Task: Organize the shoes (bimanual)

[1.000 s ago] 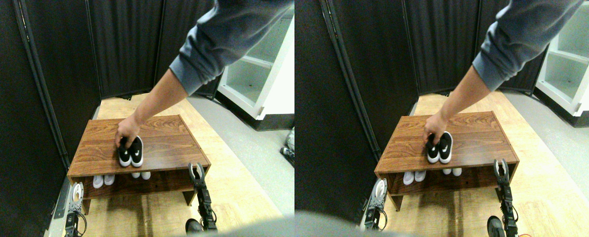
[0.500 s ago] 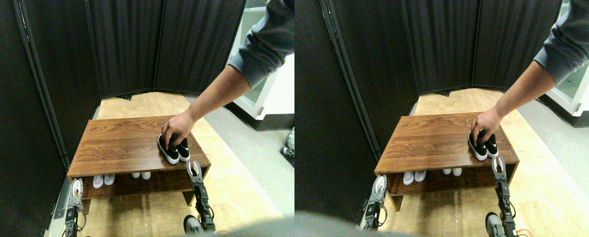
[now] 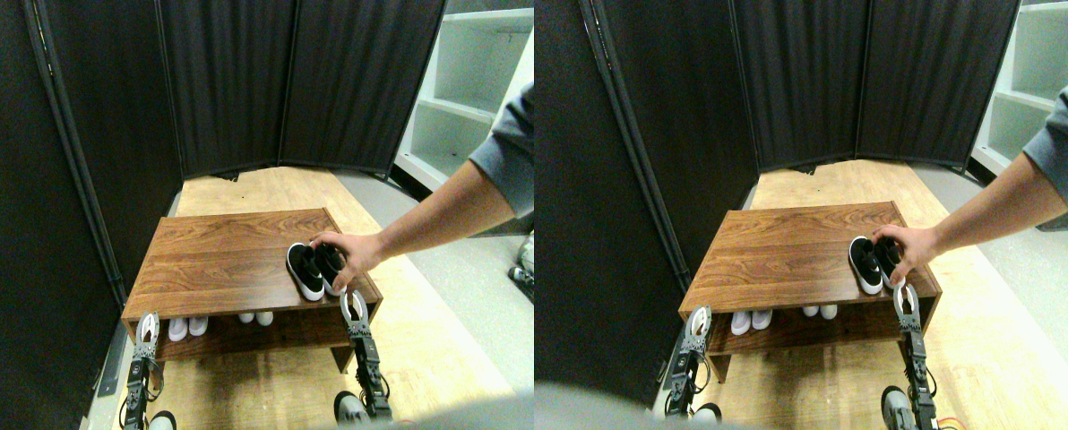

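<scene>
A: What stands on the far left?

B: A tall dark folding screen (image 3: 68,134) walls in the left and the back. Just in front of it, the robot's left hand (image 3: 147,328) reaches up beside the left front corner of the low brown wood-grain surface (image 3: 220,260). It is too small to tell whether it is wide or narrow.

A: And the shoes?

B: Under the top, on the lower shelf, two pale pinkish-white sneaker pairs show only their toes: one pair (image 3: 187,328) near the left end, the other (image 3: 255,317) near the middle. The black low sneakers with white soles (image 3: 312,269) sit on top, close to the right front corner, toes pointing toward the front edge and a little right.

A: Is anything touching them?

B: A person's hand (image 3: 352,255), coming from a grey sleeve (image 3: 507,166) at the right, rests on the right black shoe, beside the right edge.

A: How much room is free?

B: The left and middle of the top are bare wood. The robot's right hand (image 3: 352,306) stands just below the front edge, under the black pair; its two jaws look slightly parted and hold nothing. Right of it lies light wooden floor (image 3: 426,340), then a white shelving unit (image 3: 471,98) further back.
</scene>
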Available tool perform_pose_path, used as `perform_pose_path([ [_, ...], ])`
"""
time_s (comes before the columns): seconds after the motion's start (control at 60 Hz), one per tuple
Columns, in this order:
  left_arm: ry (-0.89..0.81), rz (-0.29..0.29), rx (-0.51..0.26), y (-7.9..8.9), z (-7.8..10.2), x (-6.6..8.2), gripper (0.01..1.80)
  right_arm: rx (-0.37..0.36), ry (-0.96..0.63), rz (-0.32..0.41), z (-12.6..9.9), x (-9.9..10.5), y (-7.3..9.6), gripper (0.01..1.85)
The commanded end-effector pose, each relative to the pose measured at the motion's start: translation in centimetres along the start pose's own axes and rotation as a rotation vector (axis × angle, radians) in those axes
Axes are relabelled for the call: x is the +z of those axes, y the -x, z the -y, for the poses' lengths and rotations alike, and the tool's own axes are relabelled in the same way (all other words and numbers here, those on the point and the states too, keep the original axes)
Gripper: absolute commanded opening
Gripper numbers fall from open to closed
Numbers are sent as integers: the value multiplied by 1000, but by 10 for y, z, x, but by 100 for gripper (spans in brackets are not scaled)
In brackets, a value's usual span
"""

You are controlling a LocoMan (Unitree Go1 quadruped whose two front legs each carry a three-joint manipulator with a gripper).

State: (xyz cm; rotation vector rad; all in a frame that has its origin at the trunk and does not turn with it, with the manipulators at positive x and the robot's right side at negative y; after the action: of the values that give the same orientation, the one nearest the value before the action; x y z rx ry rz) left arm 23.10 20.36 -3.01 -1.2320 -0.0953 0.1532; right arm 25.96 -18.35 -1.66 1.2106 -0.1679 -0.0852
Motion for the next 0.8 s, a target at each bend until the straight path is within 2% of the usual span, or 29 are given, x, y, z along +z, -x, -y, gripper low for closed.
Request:
perform_pose_path([
  [0.017, 8, 0, -23, -1, 3, -2, 1, 49, 1, 13, -9, 3, 0, 14],
  [0.183, 15, 23, -9, 1, 2, -3, 1, 53, 6, 11, -11, 5, 4, 13],
  [0.283, 9, 15, -11, 1, 1, -3, 1, 48, -8, -1, -12, 7, 8, 18],
  [0.4, 7, 28, -3, 2, 1, -5, 1, 1, -27, -13, -13, 11, 15, 39],
  [0.467, 14, 18, -2, 1, 1, -6, 1, -19, -41, -29, -14, 13, 20, 61],
  [0.583, 25, 9, 1, -1, 2, -7, 1, -49, -45, -32, -15, 19, 28, 112],
  [0.733, 23, 12, 2, -3, 4, -9, 1, -49, -81, -38, -8, 23, 28, 132],
  [0.8, 22, 10, 3, -3, 5, -10, 1, -62, -147, -44, -4, 24, 26, 132],
])
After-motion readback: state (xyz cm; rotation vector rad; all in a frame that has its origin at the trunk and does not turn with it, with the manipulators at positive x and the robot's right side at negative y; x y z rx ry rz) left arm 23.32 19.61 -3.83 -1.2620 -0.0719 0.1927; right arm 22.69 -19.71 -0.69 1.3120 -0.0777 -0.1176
